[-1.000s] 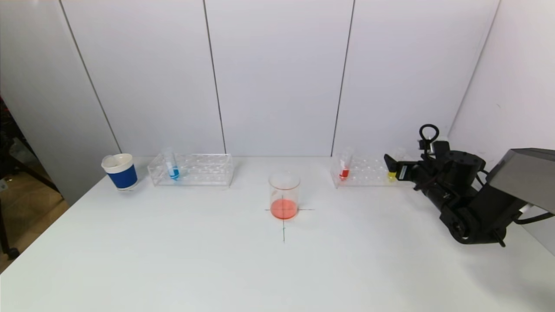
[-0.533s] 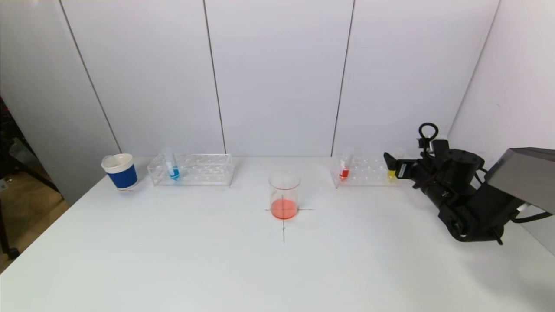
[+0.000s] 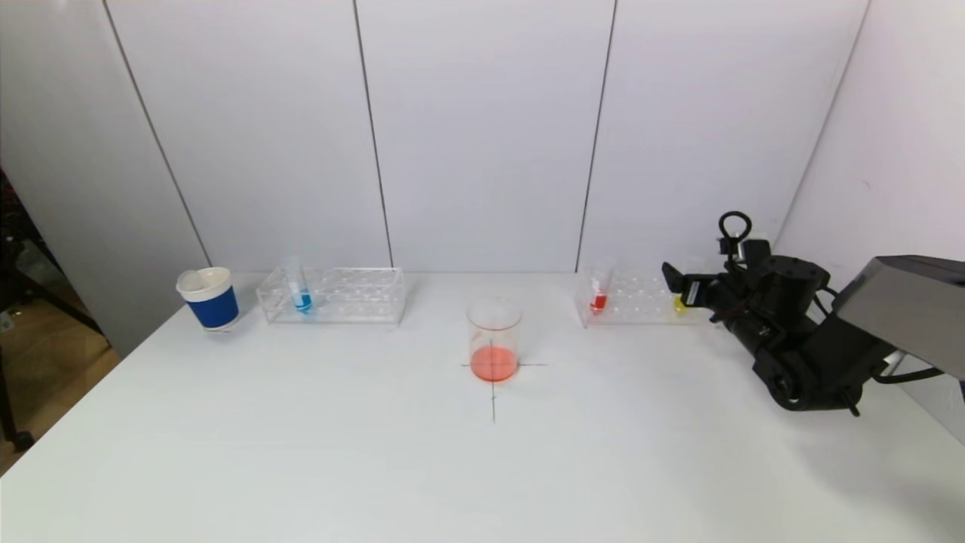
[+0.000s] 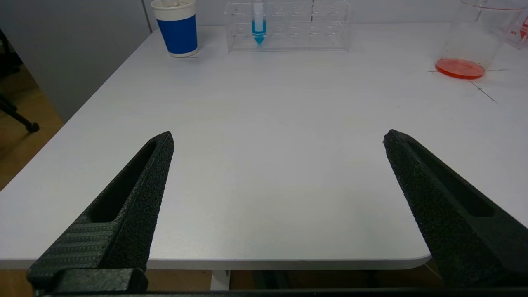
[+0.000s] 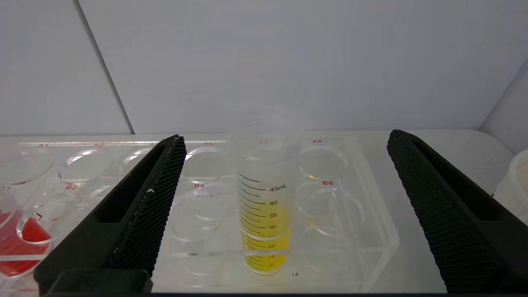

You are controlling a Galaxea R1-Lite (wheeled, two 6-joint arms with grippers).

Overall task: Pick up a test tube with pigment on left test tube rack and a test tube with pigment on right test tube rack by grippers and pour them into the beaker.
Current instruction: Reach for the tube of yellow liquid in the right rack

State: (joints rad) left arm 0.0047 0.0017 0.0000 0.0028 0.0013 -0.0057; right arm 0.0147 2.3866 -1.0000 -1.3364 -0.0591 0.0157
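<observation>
Flanking yellow tube (image 5: 264, 214) — right gripper (image 5: 284, 165) fingers (image 5: 144, 206) apart, red tube (image 3: 598, 296) beside.

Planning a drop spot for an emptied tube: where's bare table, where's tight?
Bare: the near half of the table, in front of the beaker, and the gaps between beaker and each rack. Tight: right rack, where the open right gripper brackets the yellow tube, and blue cup beside left rack.
</observation>
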